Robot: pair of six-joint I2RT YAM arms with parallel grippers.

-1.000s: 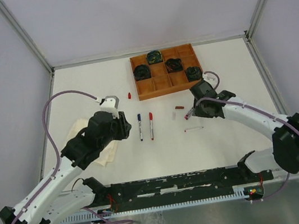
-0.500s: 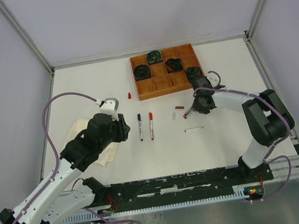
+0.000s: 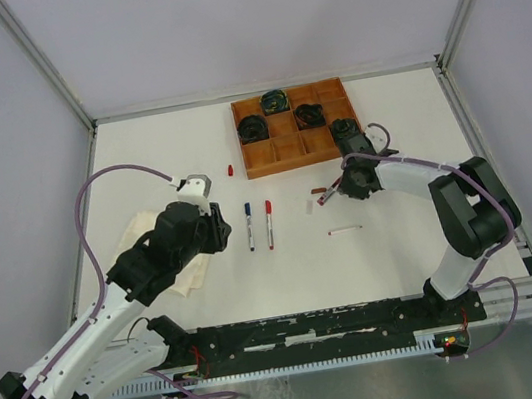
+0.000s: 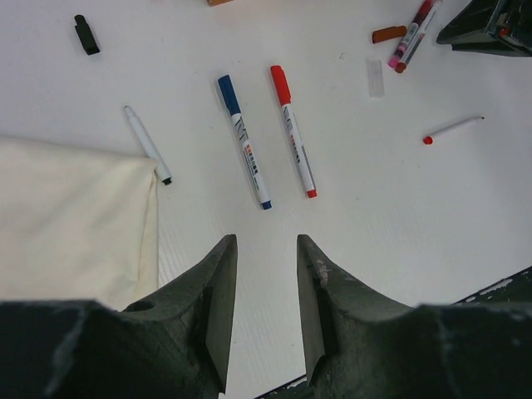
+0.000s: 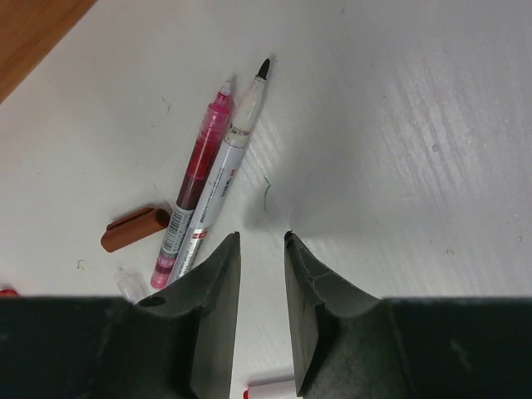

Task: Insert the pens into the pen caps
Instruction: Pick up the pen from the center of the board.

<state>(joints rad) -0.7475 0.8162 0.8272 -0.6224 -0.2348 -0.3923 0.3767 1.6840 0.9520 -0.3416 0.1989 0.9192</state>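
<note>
Two capped pens, one blue (image 4: 244, 141) and one red (image 4: 293, 131), lie side by side ahead of my left gripper (image 4: 266, 241), which is open and empty above the table. An uncapped white pen (image 4: 147, 144) lies by the cloth, with a black pen cap (image 4: 86, 35) farther off. My right gripper (image 5: 262, 237) is open with a narrow gap and holds nothing. Just left of its fingers lie a pink pen (image 5: 195, 187) and a black-tipped white pen (image 5: 224, 170), a brown pen cap (image 5: 135, 229) and a clear cap (image 5: 129, 287). A thin pen (image 3: 345, 230) lies alone; a red cap (image 3: 230, 171) sits near the tray.
A wooden compartment tray (image 3: 321, 100) with dark coiled cables stands at the back, close behind my right gripper (image 3: 337, 188). A folded cream cloth (image 3: 169, 260) lies under my left arm, left of my left gripper (image 3: 220, 229). White walls enclose the table.
My right arm has folded its elbow inward and its gripper has shifted slightly toward the tray, its jaws narrowing. The pens beside it have shifted a little. My left arm has hardly moved.
</note>
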